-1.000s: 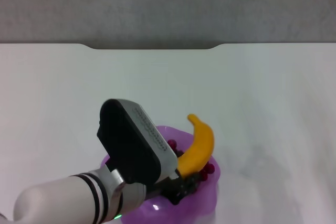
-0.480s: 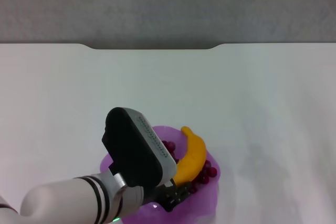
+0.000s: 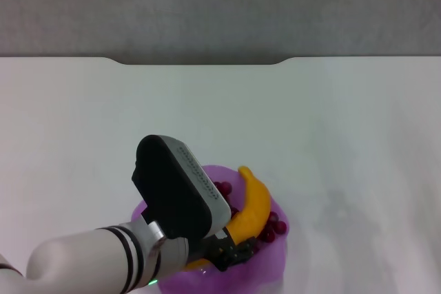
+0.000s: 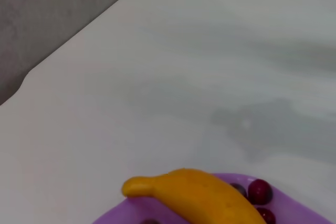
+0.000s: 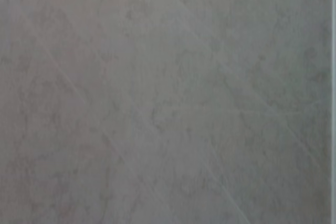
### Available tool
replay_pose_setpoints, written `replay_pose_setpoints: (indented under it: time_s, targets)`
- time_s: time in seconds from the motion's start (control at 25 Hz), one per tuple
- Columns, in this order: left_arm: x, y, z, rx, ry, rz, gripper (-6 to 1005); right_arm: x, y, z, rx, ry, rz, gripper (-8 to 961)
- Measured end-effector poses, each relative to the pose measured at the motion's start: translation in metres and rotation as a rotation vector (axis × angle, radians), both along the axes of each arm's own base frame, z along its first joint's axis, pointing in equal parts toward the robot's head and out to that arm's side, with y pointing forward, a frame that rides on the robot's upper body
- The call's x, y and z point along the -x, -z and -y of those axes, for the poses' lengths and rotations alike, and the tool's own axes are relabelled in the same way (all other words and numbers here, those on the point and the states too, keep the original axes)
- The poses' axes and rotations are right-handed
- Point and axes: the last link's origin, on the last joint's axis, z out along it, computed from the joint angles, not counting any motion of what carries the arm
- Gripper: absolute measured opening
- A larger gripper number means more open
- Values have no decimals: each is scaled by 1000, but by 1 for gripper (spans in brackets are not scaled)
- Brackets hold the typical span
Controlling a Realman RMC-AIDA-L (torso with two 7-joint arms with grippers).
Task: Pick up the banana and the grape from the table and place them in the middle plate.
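The yellow-orange banana (image 3: 253, 204) lies across the purple plate (image 3: 267, 270) at the near edge of the white table (image 3: 331, 122), resting on the dark red grapes (image 3: 273, 225). My left gripper (image 3: 224, 251) is low over the plate and opening at the banana's middle; my wrist housing hides part of the plate and most of the grape bunch. The left wrist view shows the banana (image 4: 205, 195), two or three grapes (image 4: 259, 191) and the plate rim (image 4: 299, 211). My right gripper is out of view; its wrist view shows only a plain grey surface.
The table's far edge has a shallow notch (image 3: 200, 62), with a grey wall behind it. My left arm (image 3: 83, 263) comes in from the lower left.
My left gripper lowered the banana and pulled it nearer, from tilted up above the plate down onto the grapes. In the last half second it barely moved.
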Motion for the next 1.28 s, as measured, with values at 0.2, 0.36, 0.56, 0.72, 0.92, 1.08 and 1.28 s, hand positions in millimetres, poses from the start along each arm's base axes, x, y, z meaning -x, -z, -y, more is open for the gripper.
replay_pose_setpoints:
  time_s: [0.2,0.36,0.56,0.72,0.92,1.08,1.28]
  targets:
    - [0,0,-1,-3,0,3,789,0,0,0,0,1,0,9]
    - [-4,-2,-1,-7,10,8,869,-1,0,1,0,2,0,9]
    - [-24,-13,-8,-55,69,58,885,-1,0,1,0,4,0,9]
    - [-37,-26,-17,-117,118,99,882,0,0,0,1,1,0,10]
    - [-46,-47,-35,-230,147,168,879,0,1,0,4,-1,0,10]
    - [-48,-65,-48,-333,170,231,877,2,3,-2,16,-3,0,8]
    - [-45,-90,-63,-504,201,350,780,6,8,-6,49,-14,5,9]
